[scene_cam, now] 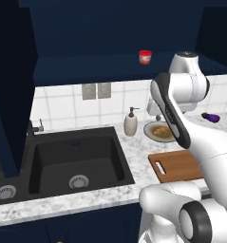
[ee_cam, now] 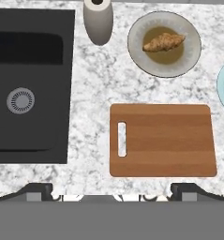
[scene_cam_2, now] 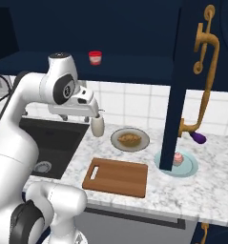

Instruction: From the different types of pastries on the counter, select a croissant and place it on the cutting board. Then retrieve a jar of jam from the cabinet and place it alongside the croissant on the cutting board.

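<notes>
The croissant (scene_cam_2: pixel 129 139) (ee_cam: pixel 163 42) lies on a grey plate (ee_cam: pixel 190 56) on the counter (ee_cam: pixel 92 89), behind the cutting board (scene_cam_2: pixel 116 177) (ee_cam: pixel 167 140) (scene_cam: pixel 179 165), which is bare. The jar of jam (scene_cam: pixel 145 57) (scene_cam_2: pixel 95 57) stands on the shelf of the open cabinet (scene_cam: pixel 86 69). A pink cupcake (scene_cam_2: pixel 178 158) sits on a light blue plate (scene_cam_2: pixel 188 167) at the right. My gripper (ee_cam: pixel 112 191) (scene_cam_2: pixel 80 115) hangs open high above the counter, pointing down, left of the croissant plate, with nothing between its fingers.
The open navy cabinet door (scene_cam_2: pixel 180 81) with its brass handle (scene_cam_2: pixel 206 71) hangs over the counter, partly in front of the cupcake plate. A beige soap dispenser (ee_cam: pixel 98 18) stands beside the black sink (ee_cam: pixel 29 84). A purple object (scene_cam_2: pixel 198 137) lies by the wall.
</notes>
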